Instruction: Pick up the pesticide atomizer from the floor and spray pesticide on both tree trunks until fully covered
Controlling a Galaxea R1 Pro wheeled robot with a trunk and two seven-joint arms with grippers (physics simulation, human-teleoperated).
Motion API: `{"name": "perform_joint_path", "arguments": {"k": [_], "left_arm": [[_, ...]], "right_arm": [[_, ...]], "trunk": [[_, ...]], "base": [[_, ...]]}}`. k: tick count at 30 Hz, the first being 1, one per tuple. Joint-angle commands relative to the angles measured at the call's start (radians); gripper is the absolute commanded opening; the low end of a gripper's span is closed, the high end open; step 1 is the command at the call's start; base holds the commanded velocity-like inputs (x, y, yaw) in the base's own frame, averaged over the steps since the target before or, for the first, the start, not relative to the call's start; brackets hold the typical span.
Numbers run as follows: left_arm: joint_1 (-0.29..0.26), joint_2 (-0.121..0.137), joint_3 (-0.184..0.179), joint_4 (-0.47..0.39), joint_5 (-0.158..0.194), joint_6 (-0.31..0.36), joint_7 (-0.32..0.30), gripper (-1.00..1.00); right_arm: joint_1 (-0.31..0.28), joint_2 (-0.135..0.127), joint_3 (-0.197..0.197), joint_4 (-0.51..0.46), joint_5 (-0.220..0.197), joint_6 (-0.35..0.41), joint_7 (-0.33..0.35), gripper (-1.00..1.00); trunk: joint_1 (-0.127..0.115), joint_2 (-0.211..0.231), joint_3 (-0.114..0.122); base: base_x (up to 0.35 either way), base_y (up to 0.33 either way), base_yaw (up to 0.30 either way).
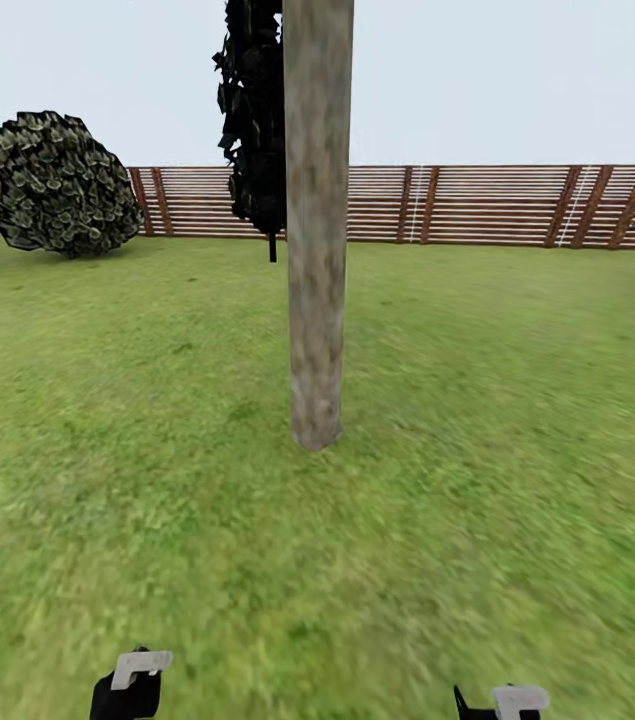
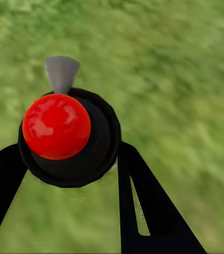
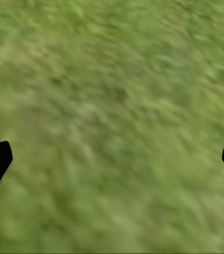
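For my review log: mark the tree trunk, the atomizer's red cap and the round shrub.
tree trunk point(image 1: 317, 250), head view, middle of the bark.
red cap point(image 2: 56, 126), left wrist view, centre of the dome.
round shrub point(image 1: 57, 183), head view, middle of the foliage.

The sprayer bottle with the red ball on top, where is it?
The black pesticide atomizer with the red round cap sits between the left claw's black fingers, above the green grass lawn.

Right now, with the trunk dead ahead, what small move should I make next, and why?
Probably raise the left claw, which holds the atomizer, until its grey nozzle faces the tree trunk. At present the nozzle hangs over grass, low in the head view.
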Motion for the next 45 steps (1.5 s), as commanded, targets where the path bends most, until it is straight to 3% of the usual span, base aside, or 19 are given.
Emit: {"name": "perform_joint_path", "arguments": {"k": [1,30,36,39,40,42,43,44,45], "left_arm": [[-0.001,-0.001,0.013,0.001,-0.002,-0.003,-0.009,-1.0],[-0.001,-0.001,0.024,0.002,-0.004,-0.003,-0.009,-1.0],[-0.001,0.003,0.055,-0.002,-0.005,-0.004,-0.016,-1.0],[-0.002,0.002,0.066,-0.016,-0.01,-0.002,-0.027,-1.0],[-0.004,0.002,0.06,-0.02,-0.018,0.0,-0.034,-1.0],[-0.01,0.01,0.027,-0.024,-0.072,0.003,-0.083,-1.0],[-0.013,0.024,0.009,-0.025,-0.112,0.005,-0.123,-1.0],[-0.022,0.049,-0.011,-0.032,-0.179,0.01,-0.199,-1.0],[-0.037,0.063,-0.02,-0.038,-0.223,0.012,-0.256,-1.0]], "right_arm": [[0.0,0.0,0.0,0.001,0.001,-0.003,0.0,1.0],[-0.001,0.0,0.0,-0.001,-0.001,-0.004,-0.003,1.0],[-0.002,-0.003,0.002,-0.031,0.01,-0.002,0.004,1.0],[-0.002,-0.006,0.003,-0.117,0.059,0.004,0.007,1.0],[-0.002,-0.006,0.003,-0.172,0.117,0.016,0.008,1.0],[-0.002,-0.005,0.003,-0.27,0.274,0.069,0.036,1.0],[-0.003,-0.004,0.003,-0.311,0.346,0.101,0.067,1.0],[-0.005,-0.003,0.003,-0.37,0.44,0.157,0.138,1.0],[-0.009,-0.001,0.003,-0.405,0.491,0.197,0.198,1.0]], "trunk": [[0.0,0.0,0.0],[0.0,0.0,0.006],[0.0,0.0,0.006],[0.0,0.0,0.006],[0.0,0.0,0.006],[0.0,0.0,0.006],[0.0,0.0,0.006],[0.0,0.0,0.006],[0.0,0.0,0.006]], "base": [[0.338,0.0,0.0],[0.336,-0.013,-0.051],[0.139,-0.072,-0.001],[0.017,-0.008,0.0],[0.006,-0.003,0.0],[0.003,-0.001,0.0],[0.001,-0.001,0.0],[0.0,0.0,0.0],[0.0,0.0,0.0]]}}
